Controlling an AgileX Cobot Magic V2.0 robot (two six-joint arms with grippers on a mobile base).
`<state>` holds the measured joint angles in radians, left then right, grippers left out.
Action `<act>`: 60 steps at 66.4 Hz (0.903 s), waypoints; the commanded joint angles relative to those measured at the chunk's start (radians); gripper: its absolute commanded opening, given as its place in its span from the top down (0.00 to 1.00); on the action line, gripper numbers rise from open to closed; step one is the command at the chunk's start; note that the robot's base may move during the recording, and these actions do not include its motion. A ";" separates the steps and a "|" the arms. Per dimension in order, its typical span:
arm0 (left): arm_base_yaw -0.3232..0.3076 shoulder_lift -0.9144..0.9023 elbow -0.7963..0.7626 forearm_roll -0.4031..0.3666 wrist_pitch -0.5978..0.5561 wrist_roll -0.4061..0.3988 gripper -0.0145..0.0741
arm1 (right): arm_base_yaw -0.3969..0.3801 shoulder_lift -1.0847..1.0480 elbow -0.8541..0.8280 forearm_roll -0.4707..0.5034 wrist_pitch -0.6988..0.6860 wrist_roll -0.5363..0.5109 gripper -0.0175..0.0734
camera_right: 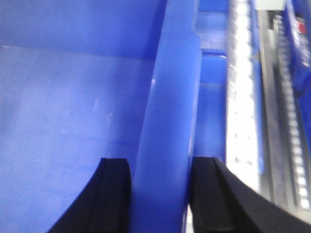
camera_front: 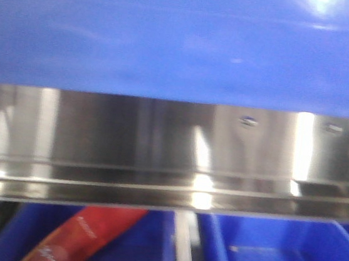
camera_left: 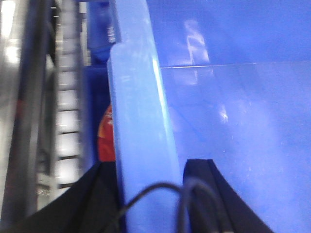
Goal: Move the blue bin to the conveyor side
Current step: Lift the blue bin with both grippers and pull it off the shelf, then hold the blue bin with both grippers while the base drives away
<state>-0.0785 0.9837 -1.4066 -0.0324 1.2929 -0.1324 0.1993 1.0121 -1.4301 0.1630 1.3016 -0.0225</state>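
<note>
The blue bin [camera_front: 185, 37] fills the top of the front view with its glossy wall. In the left wrist view its inside [camera_left: 243, 121] shows, and its thick rim [camera_left: 138, 121] runs between the black fingers of my left gripper [camera_left: 149, 167], which is shut on it. In the right wrist view the bin's floor [camera_right: 73, 97] lies to the left, and the opposite rim [camera_right: 170, 121] is clamped by my right gripper [camera_right: 160, 162], one finger inside and one outside. The conveyor's roller tracks are in view.
A shiny steel shelf edge [camera_front: 160, 141] runs under the bin. Below it stand blue crates [camera_front: 274, 255], one holding a red packet [camera_front: 94, 228]. Roller tracks [camera_left: 68, 116] [camera_right: 240, 97] run close along both outer sides of the bin.
</note>
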 commanded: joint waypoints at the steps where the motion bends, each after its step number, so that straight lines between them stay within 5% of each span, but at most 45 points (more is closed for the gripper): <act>1: 0.002 -0.020 -0.011 0.040 -0.072 0.016 0.86 | -0.006 -0.016 -0.011 -0.063 -0.080 -0.021 0.89; 60: 0.002 -0.020 -0.011 0.040 -0.072 0.016 0.86 | -0.006 -0.016 -0.011 -0.063 -0.222 -0.021 0.89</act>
<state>-0.0785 0.9837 -1.4066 -0.0261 1.2892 -0.1345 0.1993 1.0121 -1.4267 0.1630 1.1863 -0.0225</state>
